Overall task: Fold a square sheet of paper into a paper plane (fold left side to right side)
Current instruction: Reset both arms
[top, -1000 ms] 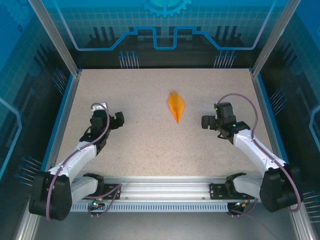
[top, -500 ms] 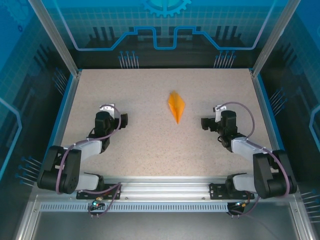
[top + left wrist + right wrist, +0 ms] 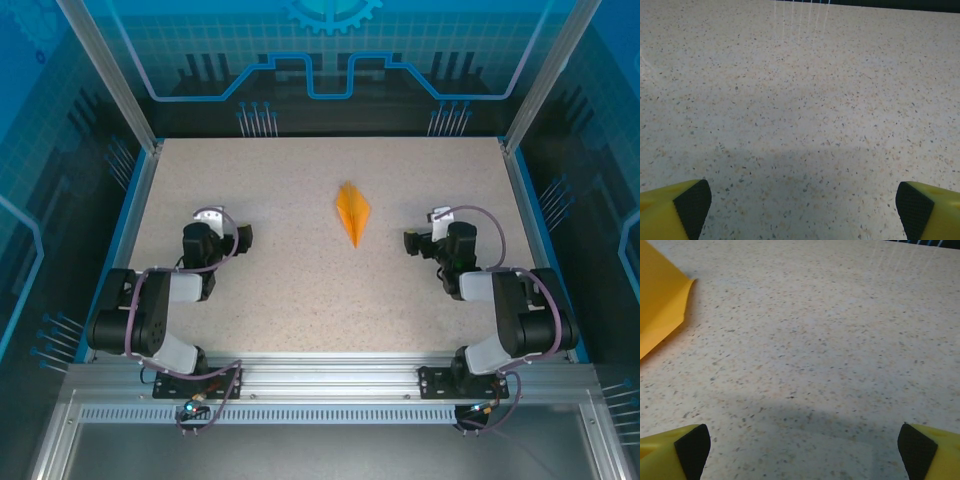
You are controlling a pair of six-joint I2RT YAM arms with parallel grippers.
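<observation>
Found the left pincer (image 3: 243, 236) spread wide and empty, low over the bare desk (image 3: 300, 300), its black pads (image 3: 692, 202) far apart at the bottom corners of the left wrist view with nothing but speckled surface between them. Found the right pincer (image 3: 411, 243) spread just as wide, gripping nothing, pointed toward the middle of the desk. Judged the folding itself finished, and the step in hand to be parking both arms close to their bases. Judged that a next move, if any, called for no grasp, merely keeping clear of the paper so as not to nudge it or flatten the creases. Located the paper plane (image 3: 352, 212) between the two pincers and somewhat farther from the bases, touching neither: a narrow orange dart with a centre crease, longer taper toward the near edge. Noted it nearer the right pincer, an orange flap at the upper left of the right wrist view, and well apart from the left
</observation>
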